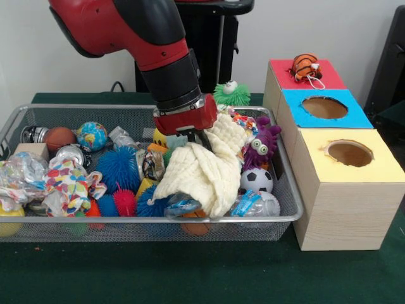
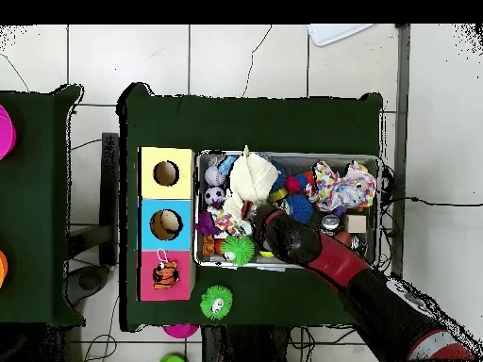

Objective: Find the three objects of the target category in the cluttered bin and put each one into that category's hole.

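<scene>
My gripper hangs over the middle of the wire bin, shut on a cream cloth that droops from it onto the toys below. In the overhead view the cream cloth lies at the bin's left part, and the arm covers the gripper. Right of the bin stands the wooden box with a yellow-topped hole, a blue-topped hole and a red top. An orange striped plush sits on the red top.
The bin holds blue spiky balls, a purple monster toy, a small football, a globe ball, a patterned cloth and crumpled bottles. A green spiky ball lies on the green table outside the bin.
</scene>
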